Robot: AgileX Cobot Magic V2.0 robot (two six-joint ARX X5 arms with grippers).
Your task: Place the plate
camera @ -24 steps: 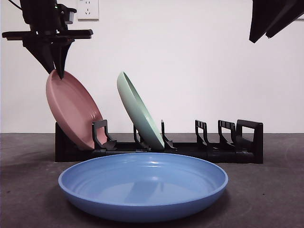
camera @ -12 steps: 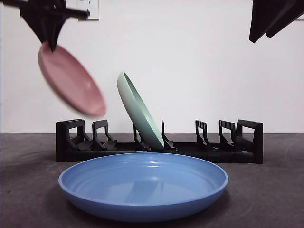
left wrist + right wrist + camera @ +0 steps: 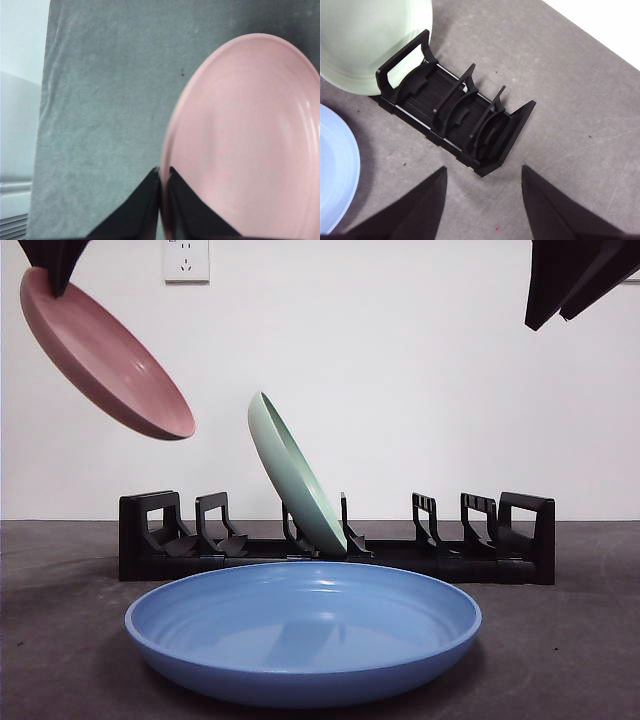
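The pink plate (image 3: pixel 105 355) is rising clear of the rack (image 3: pixel 335 540), now above its left end. Nearest, a blue plate (image 3: pixel 303 625) is lying before the rack. The left gripper (image 3: pixel 162 175) is pinching the pink rim, hanging it tilted; the right gripper (image 3: pixel 482 187) is waiting spread over the rack's other end.

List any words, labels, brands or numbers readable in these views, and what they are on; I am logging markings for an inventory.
None can be read. The pink plate, green plate, blue plate and black rack carry no visible markings. The wall socket shows only slots, no lettering.
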